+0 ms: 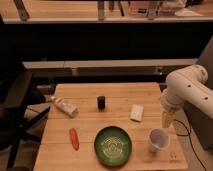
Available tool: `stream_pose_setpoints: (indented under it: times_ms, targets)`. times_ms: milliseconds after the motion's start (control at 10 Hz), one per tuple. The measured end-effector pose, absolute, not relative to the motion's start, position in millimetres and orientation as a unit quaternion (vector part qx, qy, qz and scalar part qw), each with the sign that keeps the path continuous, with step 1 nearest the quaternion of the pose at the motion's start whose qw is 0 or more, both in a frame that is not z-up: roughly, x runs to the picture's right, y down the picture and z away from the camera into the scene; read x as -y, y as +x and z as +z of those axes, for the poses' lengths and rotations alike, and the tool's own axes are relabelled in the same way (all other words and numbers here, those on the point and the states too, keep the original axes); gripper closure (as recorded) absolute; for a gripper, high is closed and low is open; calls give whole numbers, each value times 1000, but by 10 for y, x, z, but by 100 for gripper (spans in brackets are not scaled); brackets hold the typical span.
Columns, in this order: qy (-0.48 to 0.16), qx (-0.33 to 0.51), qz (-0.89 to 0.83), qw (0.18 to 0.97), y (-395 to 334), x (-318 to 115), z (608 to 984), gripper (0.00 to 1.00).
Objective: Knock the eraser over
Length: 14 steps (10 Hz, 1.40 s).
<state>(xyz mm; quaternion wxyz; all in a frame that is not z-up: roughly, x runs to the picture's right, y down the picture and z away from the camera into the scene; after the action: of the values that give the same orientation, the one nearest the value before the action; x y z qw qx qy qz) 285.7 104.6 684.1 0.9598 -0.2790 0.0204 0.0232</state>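
The eraser (101,102) is a small black block standing upright near the middle of the wooden table (90,150). My gripper (168,120) hangs at the table's right edge, at the end of the white arm (187,87), well to the right of the eraser and apart from it. It is just above a white cup (158,140). A flat white block (136,112) lies between the eraser and the gripper.
A green plate (113,145) sits at the front centre. An orange carrot-like thing (74,138) lies front left. A white bottle (63,105) lies on its side at the left. A dark chair (17,107) stands left of the table.
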Motion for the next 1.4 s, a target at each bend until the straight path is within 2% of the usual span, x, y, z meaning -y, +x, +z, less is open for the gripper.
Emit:
stream_pose_setpoints:
  times_ms: [300, 800, 1000, 1400]
  targets:
    - [-278, -20, 23, 960, 2856, -1033, 6847, 20]
    - [-254, -10, 0, 967, 2619, -584, 7159, 20]
    - [-253, -8, -9, 967, 2564, -585, 7172, 20]
    - [-241, 7, -40, 970, 2089, -382, 7376, 20]
